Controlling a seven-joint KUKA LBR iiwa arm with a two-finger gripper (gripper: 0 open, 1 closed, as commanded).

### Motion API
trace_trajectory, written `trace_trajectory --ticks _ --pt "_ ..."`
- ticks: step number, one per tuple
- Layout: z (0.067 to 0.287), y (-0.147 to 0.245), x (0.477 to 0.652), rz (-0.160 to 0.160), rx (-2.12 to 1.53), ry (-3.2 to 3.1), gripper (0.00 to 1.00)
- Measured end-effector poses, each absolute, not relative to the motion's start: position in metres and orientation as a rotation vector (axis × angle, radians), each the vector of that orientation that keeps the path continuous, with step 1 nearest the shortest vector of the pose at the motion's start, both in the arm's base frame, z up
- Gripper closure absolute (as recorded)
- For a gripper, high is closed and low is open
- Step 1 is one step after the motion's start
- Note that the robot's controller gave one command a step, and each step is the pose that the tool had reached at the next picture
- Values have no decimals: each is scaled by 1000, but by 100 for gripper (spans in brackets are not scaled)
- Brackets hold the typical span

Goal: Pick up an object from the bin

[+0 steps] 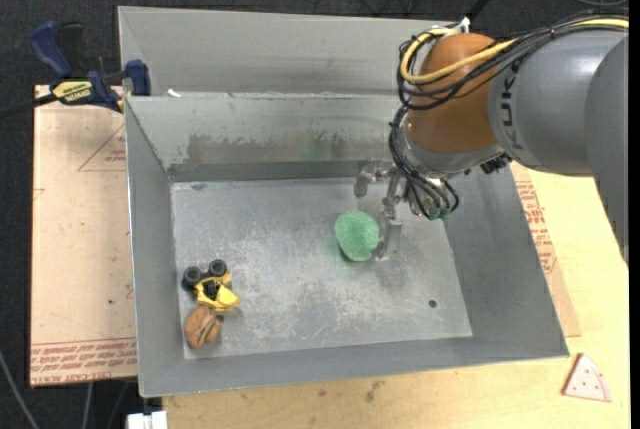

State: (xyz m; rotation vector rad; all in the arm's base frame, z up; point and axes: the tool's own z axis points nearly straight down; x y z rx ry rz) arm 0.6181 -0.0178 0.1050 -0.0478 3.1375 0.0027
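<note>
The claw (382, 222) is seen low in the grey bin (300, 317), right of the centre of its floor & toward the back, just beside the right edge of a round pale-green lump (356, 236) & apparently touching it. Whether the claw is open or closed cannot be told. 2 other things are seen well apart from it in the front-left corner: a black & yellow toy-like piece (210, 285) w/ a brown nut-shaped thing (202, 327) against its near side.
</note>
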Motion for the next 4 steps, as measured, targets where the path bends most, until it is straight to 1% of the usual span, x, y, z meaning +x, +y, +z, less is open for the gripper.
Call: trace_trajectory --ticks 1,2,3,4 --pt "70 -7 632 2 -316 3123 100" --pt "70 -7 632 2 -315 3123 100" --pt "183 4 619 1 -359 3117 100" --pt "183 4 619 2 -358 3118 100"
